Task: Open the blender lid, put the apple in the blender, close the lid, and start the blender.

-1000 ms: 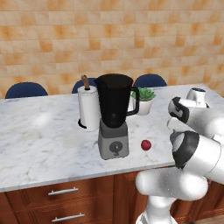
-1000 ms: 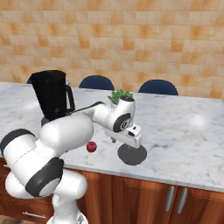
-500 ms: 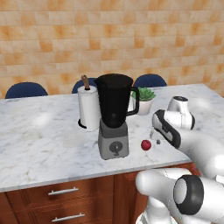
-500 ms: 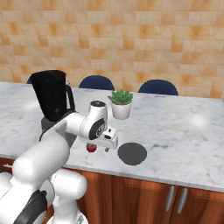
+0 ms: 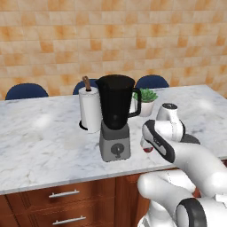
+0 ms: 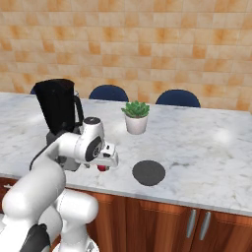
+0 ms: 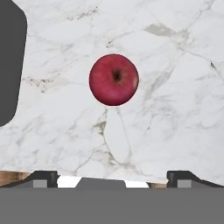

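The blender (image 5: 116,116) stands on the marble counter (image 5: 40,142), its black jar open at the top and its handle on the right side, the grey base with its round knob facing the near edge. Just left of it and a little farther back is a paper-towel roll (image 5: 90,108); a small potted plant (image 6: 136,116) sits farther back to the right. The lid (image 6: 148,173) lies flat on the counter near the front edge, well to the right of the blender and apart from it. The apple (image 7: 114,79) rests on the counter between the blender's base and the lid, stem dimple up. The gripper (image 7: 112,177) hangs above the apple, pointing down at it, its two fingertips (image 7: 43,177) spread wide with nothing between them and not touching the fruit. In the hand view a corner of the blender's dark grey base shows at the left edge, close beside the apple.
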Motion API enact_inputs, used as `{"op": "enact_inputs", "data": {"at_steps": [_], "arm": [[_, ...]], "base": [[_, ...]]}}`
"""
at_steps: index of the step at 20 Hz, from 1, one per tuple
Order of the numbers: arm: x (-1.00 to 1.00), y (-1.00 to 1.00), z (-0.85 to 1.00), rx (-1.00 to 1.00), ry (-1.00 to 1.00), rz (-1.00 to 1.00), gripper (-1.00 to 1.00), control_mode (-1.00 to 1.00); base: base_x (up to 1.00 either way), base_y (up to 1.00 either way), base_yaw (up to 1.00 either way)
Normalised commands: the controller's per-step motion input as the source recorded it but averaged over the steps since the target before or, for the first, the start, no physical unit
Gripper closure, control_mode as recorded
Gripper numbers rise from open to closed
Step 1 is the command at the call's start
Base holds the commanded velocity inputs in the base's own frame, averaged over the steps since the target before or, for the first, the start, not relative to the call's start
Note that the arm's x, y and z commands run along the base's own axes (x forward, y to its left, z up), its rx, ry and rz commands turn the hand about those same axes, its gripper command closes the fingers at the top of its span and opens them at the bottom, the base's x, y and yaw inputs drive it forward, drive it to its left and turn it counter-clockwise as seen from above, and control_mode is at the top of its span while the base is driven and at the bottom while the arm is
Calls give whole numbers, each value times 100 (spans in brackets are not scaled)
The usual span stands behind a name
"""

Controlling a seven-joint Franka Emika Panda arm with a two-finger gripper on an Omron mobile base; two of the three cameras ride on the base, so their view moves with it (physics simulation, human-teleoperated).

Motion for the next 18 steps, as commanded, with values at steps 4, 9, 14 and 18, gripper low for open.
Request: {"op": "enact_inputs", "data": {"at_steps": [4,9,14,18], "arm": [[50,1,0,0,7,1,-100,-100],[43,2,-1,0,7,1,-100,-100],[38,0,-5,0,13,0,-100,-100],[28,0,-18,0,9,0,-100,-100]], "base": [[0,0,0],[0,0,0],[0,0,0],[0,0,0]]}}
